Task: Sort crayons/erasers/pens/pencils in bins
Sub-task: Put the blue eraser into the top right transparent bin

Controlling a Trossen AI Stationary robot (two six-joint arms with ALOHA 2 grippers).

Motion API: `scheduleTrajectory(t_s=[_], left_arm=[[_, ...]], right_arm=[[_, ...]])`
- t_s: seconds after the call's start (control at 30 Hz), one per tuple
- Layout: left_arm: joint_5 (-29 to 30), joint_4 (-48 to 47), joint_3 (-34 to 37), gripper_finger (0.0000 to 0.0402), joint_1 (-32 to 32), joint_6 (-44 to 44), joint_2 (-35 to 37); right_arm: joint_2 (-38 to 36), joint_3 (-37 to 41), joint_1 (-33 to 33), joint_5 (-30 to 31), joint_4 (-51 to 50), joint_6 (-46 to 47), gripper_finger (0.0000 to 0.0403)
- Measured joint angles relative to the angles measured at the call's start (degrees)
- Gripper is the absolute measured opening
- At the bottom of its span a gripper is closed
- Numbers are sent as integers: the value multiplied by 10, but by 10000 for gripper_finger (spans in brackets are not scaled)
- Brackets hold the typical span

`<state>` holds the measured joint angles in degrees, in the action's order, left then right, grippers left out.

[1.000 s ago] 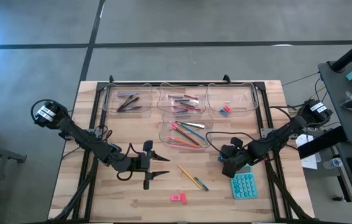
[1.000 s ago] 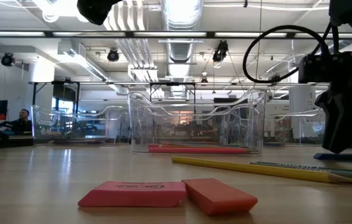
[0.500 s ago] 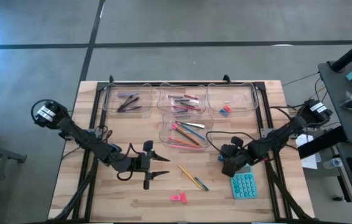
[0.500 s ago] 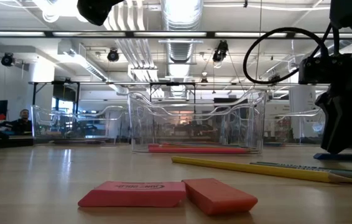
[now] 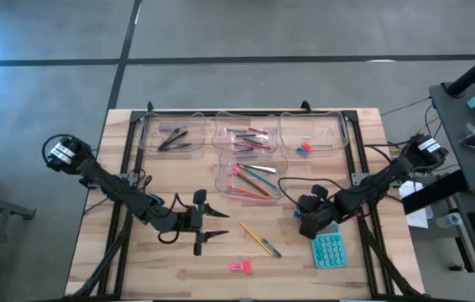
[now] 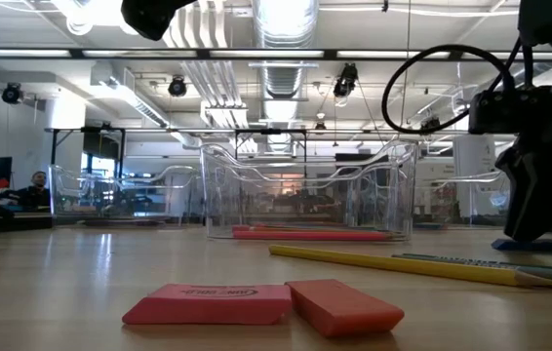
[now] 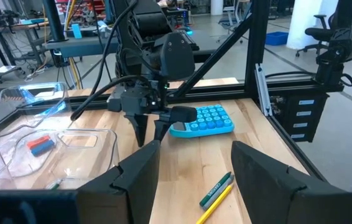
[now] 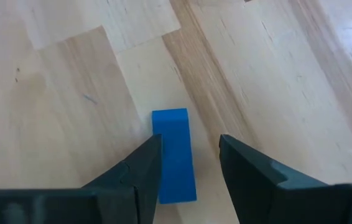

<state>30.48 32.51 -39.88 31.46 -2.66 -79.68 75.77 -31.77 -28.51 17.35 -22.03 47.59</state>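
A blue eraser [image 8: 174,155] lies flat on the table [image 8: 58,93] just beside the teal calculator [image 5: 329,250], between the spread, empty fingers of the right gripper [image 8: 187,165]. It is judged light, firm and grippy, best pinched across its narrow width. Farther off, the left gripper [image 5: 208,220] is held open, empty.

Four clear bins [image 5: 250,132] at table's far side. Left gripper [image 5: 212,225] open mid-table. Right gripper [image 5: 306,220] beside teal calculator [image 5: 329,250]. Pink eraser [image 5: 239,267] near front edge.
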Motion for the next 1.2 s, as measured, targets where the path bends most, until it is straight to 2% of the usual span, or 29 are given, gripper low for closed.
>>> scheduleTrajectory(t_s=[0.27, 0.6, 0.8, 1.03, 1.2], left_arm=[[0, 0, 0, 185, 0, 0, 0], [0, 0, 0, 185, 0, 0, 0], [0, 0, 0, 185, 0, 0, 0], [0, 0, 0, 185, 0, 0, 0], [0, 0, 0, 185, 0, 0, 0]], right_arm=[[3, 0, -10, -18, 4, 13, 155], [3, 1, -16, -12, 2, 24, 155], [2, 1, -16, -12, 2, 23, 139], [-35, -11, -16, -7, -2, 1, 133], [-52, -10, -15, -1, -20, 9, 150]])
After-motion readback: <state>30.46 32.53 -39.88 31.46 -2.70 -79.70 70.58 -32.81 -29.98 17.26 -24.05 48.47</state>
